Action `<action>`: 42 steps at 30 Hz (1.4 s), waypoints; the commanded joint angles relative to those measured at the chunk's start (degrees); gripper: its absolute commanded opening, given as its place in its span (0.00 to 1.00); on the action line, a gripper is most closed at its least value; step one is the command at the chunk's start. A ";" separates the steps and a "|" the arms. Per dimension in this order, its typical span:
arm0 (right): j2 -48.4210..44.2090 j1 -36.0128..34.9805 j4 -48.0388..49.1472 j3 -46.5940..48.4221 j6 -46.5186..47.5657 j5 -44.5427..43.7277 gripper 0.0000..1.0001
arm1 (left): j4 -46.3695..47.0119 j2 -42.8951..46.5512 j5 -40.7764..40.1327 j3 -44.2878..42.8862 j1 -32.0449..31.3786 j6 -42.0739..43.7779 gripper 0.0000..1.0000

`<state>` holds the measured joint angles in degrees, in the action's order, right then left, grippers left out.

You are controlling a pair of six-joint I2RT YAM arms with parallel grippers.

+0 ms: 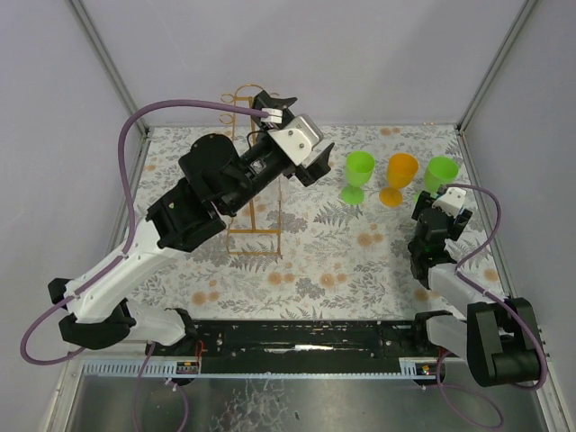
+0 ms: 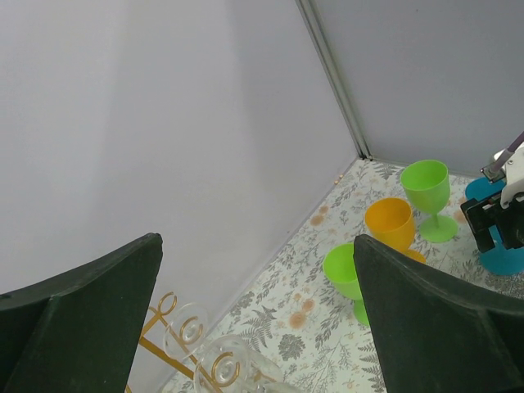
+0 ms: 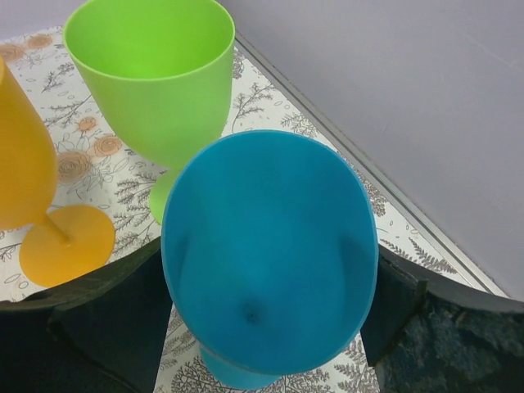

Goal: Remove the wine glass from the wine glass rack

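The gold wire wine glass rack [image 1: 255, 236] stands at the back left of the table; my left arm covers much of it. In the left wrist view its curled hooks [image 2: 167, 305] hold the feet of two clear wine glasses [image 2: 223, 366], which hang below the frame's bottom edge. My left gripper [image 1: 274, 99] is open and empty above the rack top, jaws wide apart [image 2: 255, 246], not touching a glass. My right gripper [image 1: 438, 210] is open around a blue plastic wine glass [image 3: 270, 254] that stands at the right.
A green glass [image 1: 358, 174], an orange glass [image 1: 399, 177] and a second green glass [image 1: 441, 171] stand in a row right of the rack. The grey enclosure walls stand close behind the rack. The blue glass [image 2: 499, 255] stands by the right green one.
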<state>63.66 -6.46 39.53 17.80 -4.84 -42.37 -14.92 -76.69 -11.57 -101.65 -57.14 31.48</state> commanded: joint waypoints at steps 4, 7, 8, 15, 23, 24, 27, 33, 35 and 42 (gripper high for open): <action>2.74 0.48 9.17 -0.57 1.46 1.01 0.88 | 3.75 1.93 0.24 1.81 1.05 -0.57 1.00; 1.43 0.53 9.05 -0.79 0.86 0.82 0.94 | 3.84 2.14 0.16 2.28 1.24 -0.35 1.00; 0.64 0.49 8.61 -0.76 0.59 0.82 0.96 | 3.84 2.27 0.17 2.48 1.31 -0.36 1.00; -3.75 0.48 3.19 1.22 -0.79 1.47 0.99 | 3.79 2.31 0.26 3.11 1.39 -0.24 1.00; -9.15 0.48 -1.74 4.06 -1.56 0.28 0.99 | 4.01 2.93 0.16 3.28 1.91 -0.35 1.00; -10.78 0.50 -2.59 4.53 -1.53 -0.11 0.99 | 4.14 2.96 0.07 3.28 2.00 -0.36 1.00; -16.60 0.53 -4.87 6.22 -1.40 -0.95 0.99 | 4.53 2.84 -0.24 2.95 2.22 -0.48 1.00; -24.61 0.49 -9.79 12.82 -4.19 1.65 0.99 | 4.74 0.98 -0.39 0.07 4.93 -2.27 1.00; -24.25 0.48 -13.24 17.51 -6.35 4.87 0.99 | 2.67 -0.73 1.10 -3.20 8.18 -5.45 1.00; -10.83 0.53 -33.95 43.63 -18.09 28.14 1.00 | -5.28 -7.07 8.35 -14.53 25.69 -23.98 1.00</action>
<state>45.52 -6.15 17.67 47.86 -14.50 -30.26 -17.28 -82.24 -7.66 -111.59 -38.96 20.97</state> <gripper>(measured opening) 0.994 0.998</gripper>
